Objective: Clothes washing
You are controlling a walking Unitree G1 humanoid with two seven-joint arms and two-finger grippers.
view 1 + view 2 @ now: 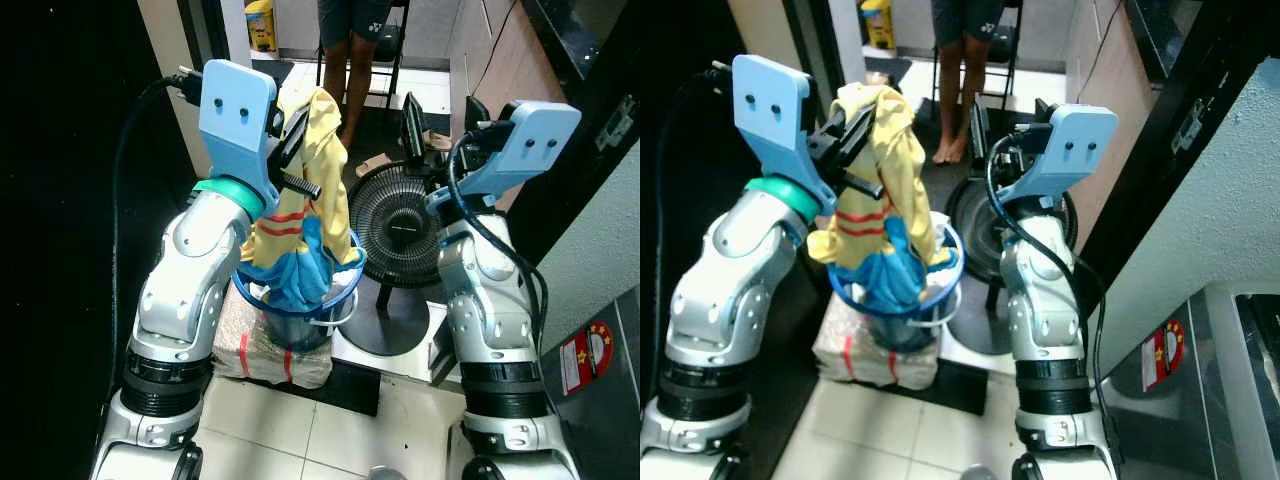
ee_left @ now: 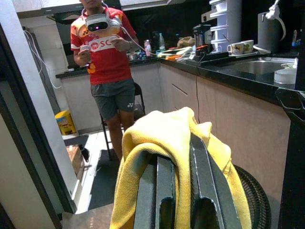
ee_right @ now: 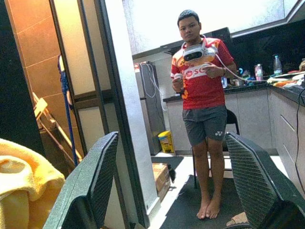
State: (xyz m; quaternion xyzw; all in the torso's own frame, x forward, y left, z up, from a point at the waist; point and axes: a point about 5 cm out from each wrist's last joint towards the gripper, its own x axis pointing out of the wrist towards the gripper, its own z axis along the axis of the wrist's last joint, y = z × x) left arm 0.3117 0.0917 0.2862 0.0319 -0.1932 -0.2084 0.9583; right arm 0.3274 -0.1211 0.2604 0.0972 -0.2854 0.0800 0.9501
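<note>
A yellow garment with red stripes and blue parts hangs from my left gripper, which is shut on its top. Its lower end trails into a blue laundry basket directly below. In the left wrist view the yellow cloth drapes over both black fingers. My right gripper is raised to the right of the garment, apart from it. It is open, with nothing between its fingers; a corner of the yellow cloth shows beside it.
The basket stands on a white sack on the tiled floor. A black floor fan stands just right of the basket. A person holding controllers stands ahead by a chair. Kitchen counter on the right, dark doorway on the left.
</note>
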